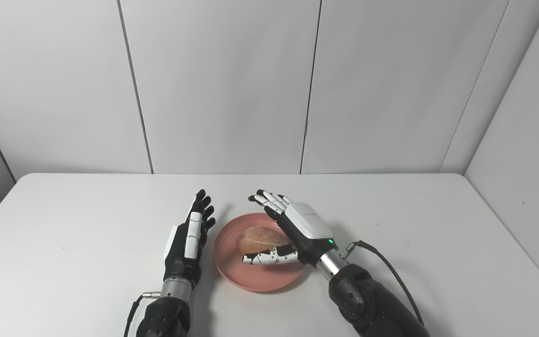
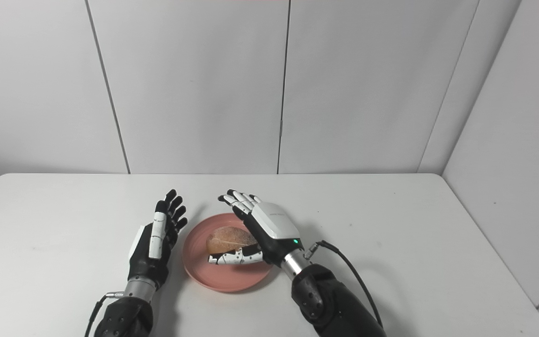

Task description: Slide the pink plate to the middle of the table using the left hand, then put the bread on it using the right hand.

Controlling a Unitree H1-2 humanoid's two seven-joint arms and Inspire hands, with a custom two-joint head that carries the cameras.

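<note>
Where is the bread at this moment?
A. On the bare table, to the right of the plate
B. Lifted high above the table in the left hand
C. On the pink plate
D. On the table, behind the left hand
C: the bread lies on the pink plate, with the right hand open around it, and the left hand open beside the plate.

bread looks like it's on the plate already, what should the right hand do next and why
Probably lift the right hand up and back toward its own side. The brown bread roll already rests on the round pink plate, and the fingers are spread apart above it, so nothing seems left to hold.
</note>
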